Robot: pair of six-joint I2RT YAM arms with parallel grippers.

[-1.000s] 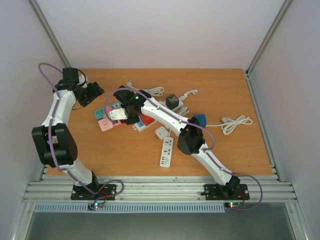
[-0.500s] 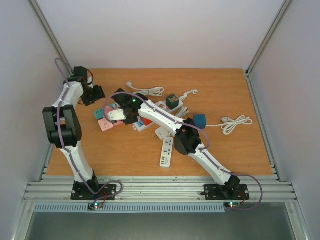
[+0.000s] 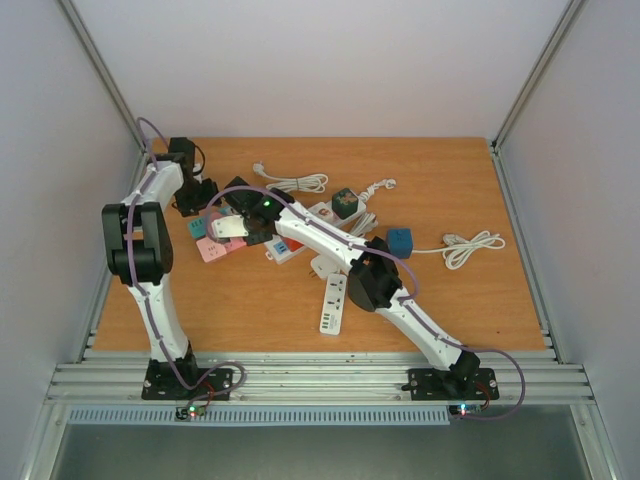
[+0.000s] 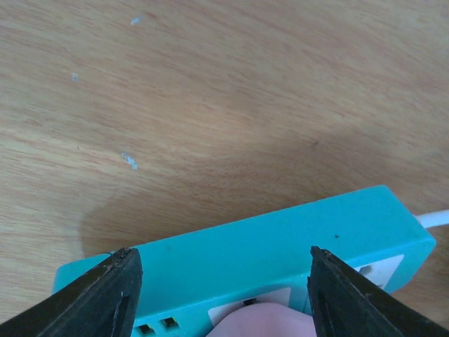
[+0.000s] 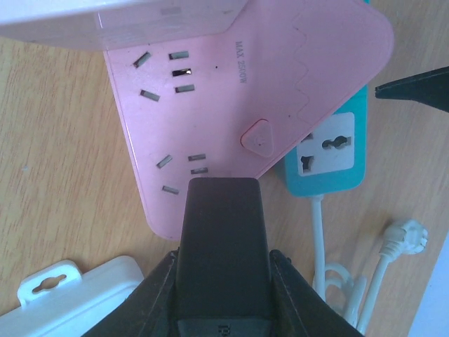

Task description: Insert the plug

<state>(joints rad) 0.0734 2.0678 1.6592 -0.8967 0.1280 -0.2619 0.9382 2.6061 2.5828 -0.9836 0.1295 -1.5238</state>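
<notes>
**Top view.** The left arm reaches to the far left of the surface (image 3: 450,310). The left tool (image 3: 195,196) is just behind a teal strip (image 3: 197,228). The right arm stretches across to the same corner. The right tool (image 3: 240,224) is over the heap of strips, with a black plug at its tip. A pink strip (image 3: 213,248) lies just beside the teal strip, on its near side. Well apart from these lie a white strip (image 3: 333,303), a blue cube (image 3: 399,241) and a coiled cable (image 3: 472,245).

**Left wrist.** The left tool (image 4: 224,288) is spread wide. Its fingers (image 4: 105,295) stand between the two ends of the teal strip (image 4: 280,239) and grip nothing. I cannot tell whether they touch it. A pink edge, likely the pink strip (image 4: 259,324), overlaps the teal strip's near side. A cord (image 4: 435,219) leaves the teal strip's right end.

**Right wrist.** The right tool (image 5: 221,277) is closed on a black plug (image 5: 221,232), with a finger pressed to each side of it. The plug hangs over the near edge of the pink strip (image 5: 231,91), below its sockets; its prongs are hidden. The teal strip (image 5: 330,151) pokes out from under the pink strip on the right. A white block (image 5: 140,21) covers the pink strip's far corner. A white tabbed piece (image 5: 77,295) lies at the lower left.
</notes>
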